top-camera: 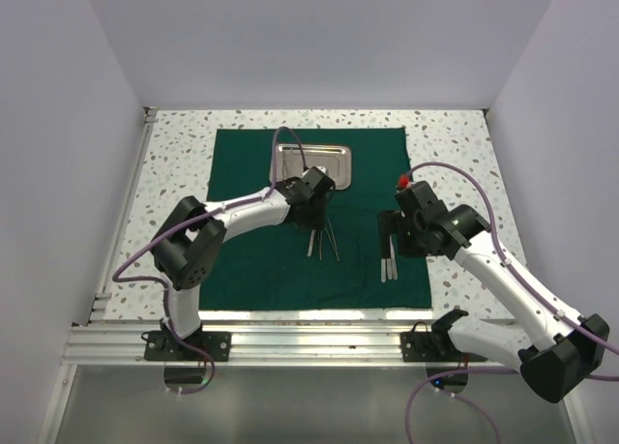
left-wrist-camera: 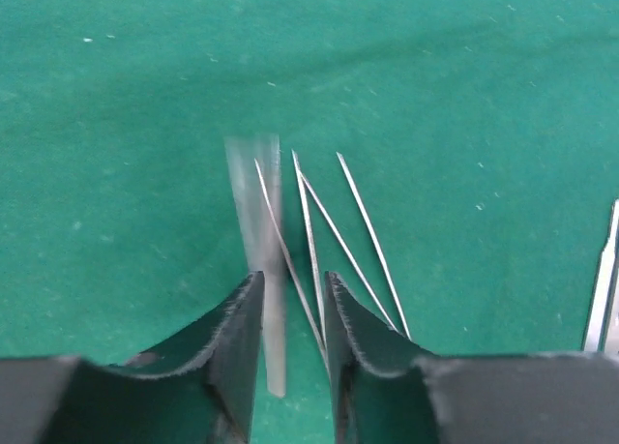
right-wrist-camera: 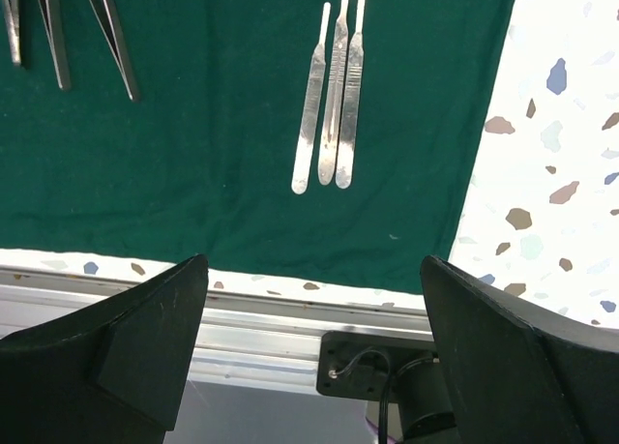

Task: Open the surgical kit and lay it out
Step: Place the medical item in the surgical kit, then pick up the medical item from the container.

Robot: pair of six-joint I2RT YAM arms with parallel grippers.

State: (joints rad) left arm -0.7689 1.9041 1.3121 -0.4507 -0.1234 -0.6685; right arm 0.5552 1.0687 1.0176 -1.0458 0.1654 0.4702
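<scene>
Three flat silver handles (right-wrist-camera: 329,115) are laid side by side on the green cloth (top-camera: 261,280), long axes running away from the bases. They are near the right gripper (right-wrist-camera: 311,262), which is spread wide and empty. Farther in, a blurred flat instrument (left-wrist-camera: 259,241) is seen lengthwise between the narrowly parted jaws of the left gripper (left-wrist-camera: 290,294), beside thin tweezers (left-wrist-camera: 309,246). Whether it is gripped cannot be told. The steel tray (top-camera: 314,156) lies beyond.

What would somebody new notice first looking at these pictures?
The green cloth spread flat across the speckled table, with a shiny steel tray at its far edge. Then the silver pieces on it: thin instruments fanned under the left tool, three flat handles side by side toward the right.
</scene>
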